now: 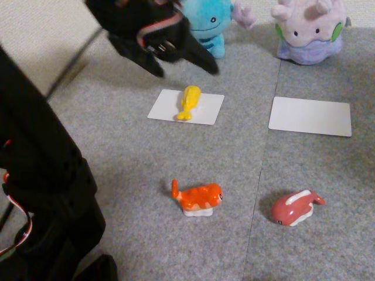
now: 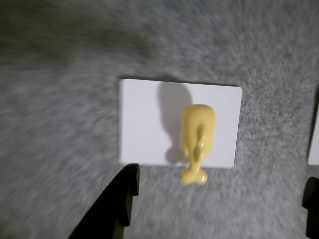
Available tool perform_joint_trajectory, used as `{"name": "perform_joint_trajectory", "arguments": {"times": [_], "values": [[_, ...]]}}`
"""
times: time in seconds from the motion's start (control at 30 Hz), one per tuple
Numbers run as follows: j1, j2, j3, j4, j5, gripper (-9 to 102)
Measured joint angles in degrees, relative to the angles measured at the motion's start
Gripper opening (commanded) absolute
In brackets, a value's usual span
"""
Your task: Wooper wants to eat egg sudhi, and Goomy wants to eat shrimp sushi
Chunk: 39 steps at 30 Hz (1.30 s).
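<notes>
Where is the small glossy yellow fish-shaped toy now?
In the fixed view, the yellow fish-shaped toy lies on the left white card, before the light blue plush, its tail overhanging the near edge.

Two plush toys, blue Wooper (image 1: 206, 26) and lilac Goomy (image 1: 307, 32); three sushi toys, yellow egg sudhi (image 1: 189, 102), orange shrimp sushi (image 1: 199, 199) and a red-pink striped one (image 1: 295, 208); two white cards (image 1: 205, 108) (image 1: 310, 116).

Yellow egg sudhi (image 1: 190, 101), orange shrimp sushi (image 1: 200, 198), blue Wooper (image 1: 210, 26), lilac Goomy (image 1: 309, 30).
</notes>
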Motion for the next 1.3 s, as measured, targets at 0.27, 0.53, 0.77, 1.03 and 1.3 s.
{"name": "perform_joint_trajectory", "arguments": {"times": [0.27, 0.53, 0.77, 1.03, 1.3], "values": [[-1.8, 19.6, 0.4, 18.2, 0.0, 38], [5.4, 35.2, 0.4, 33.4, 0.1, 38], [21.0, 37.2, 0.4, 42.3, -2.5, 38], [31.1, 37.2, 0.4, 43.2, -7.7, 38], [31.1, 32.3, 0.4, 43.6, -17.8, 38]]}}
